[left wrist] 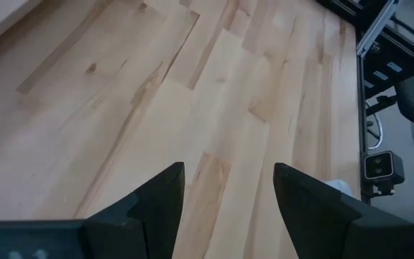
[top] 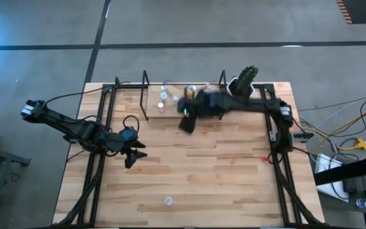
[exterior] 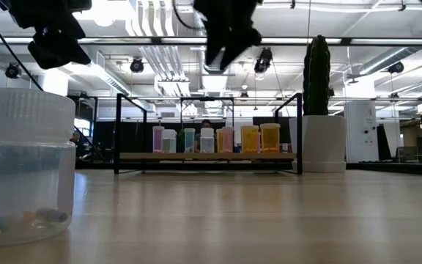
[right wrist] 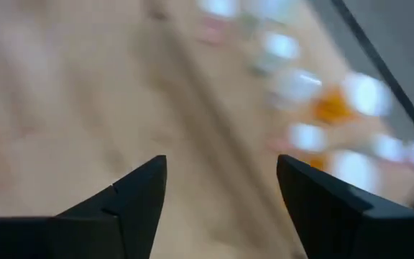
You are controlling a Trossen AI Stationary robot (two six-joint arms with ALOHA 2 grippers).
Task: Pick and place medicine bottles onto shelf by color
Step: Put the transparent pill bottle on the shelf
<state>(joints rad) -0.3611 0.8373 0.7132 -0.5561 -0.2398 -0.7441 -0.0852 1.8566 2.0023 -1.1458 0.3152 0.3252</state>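
Bottles (exterior: 212, 138) stand in a row on the shelf (exterior: 207, 156); one bottle (exterior: 24, 167) sits apart near the table's front edge. Right gripper (right wrist: 221, 194) hangs empty, jaws apart, just before the shelf; left gripper (left wrist: 228, 198) hovers empty, jaws apart, over bare table (left wrist: 121, 93).

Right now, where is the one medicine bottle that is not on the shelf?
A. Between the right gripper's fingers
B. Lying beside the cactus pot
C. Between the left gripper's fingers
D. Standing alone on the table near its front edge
D: a single clear bottle stands alone on the bare table near the front edge, far from the shelf; both wrist views show nothing between the fingers.
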